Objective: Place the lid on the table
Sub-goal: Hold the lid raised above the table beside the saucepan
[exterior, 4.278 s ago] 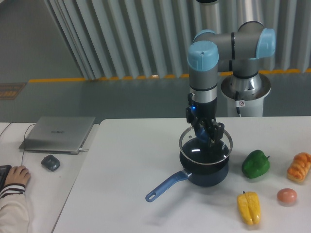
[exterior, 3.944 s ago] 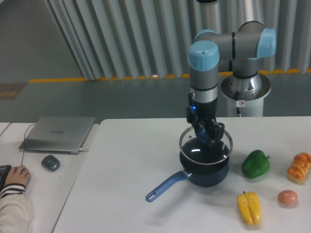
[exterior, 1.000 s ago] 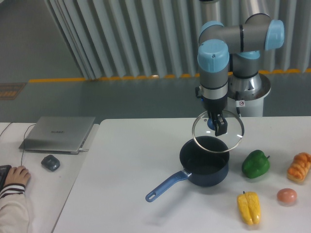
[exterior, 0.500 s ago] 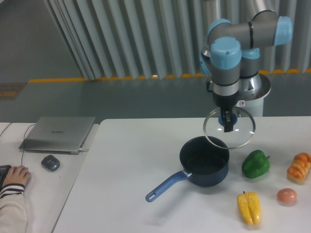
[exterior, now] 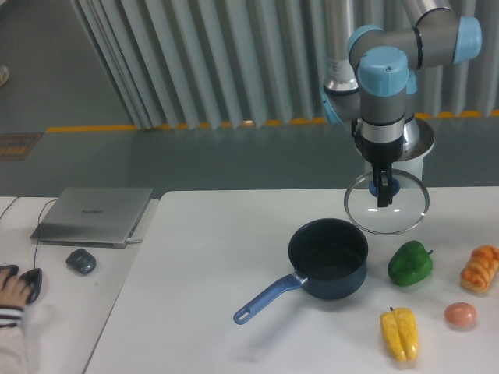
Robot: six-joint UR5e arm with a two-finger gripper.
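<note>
Your claw (exterior: 383,192) is clamped on the lid (exterior: 387,204), lifted clear of the saucepan (exterior: 327,258); lowering it onto the table (exterior: 218,257) remains.

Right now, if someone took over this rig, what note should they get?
Gripper: jaws shut on the lid's knob.
Lid: held in the air, tilted toward the camera, behind and to the right of the open saucepan, above the table.
Done: lid is off the saucepan and carried aside.
Left: lower it onto bare table, probably clear of the green pepper, then release.
</note>
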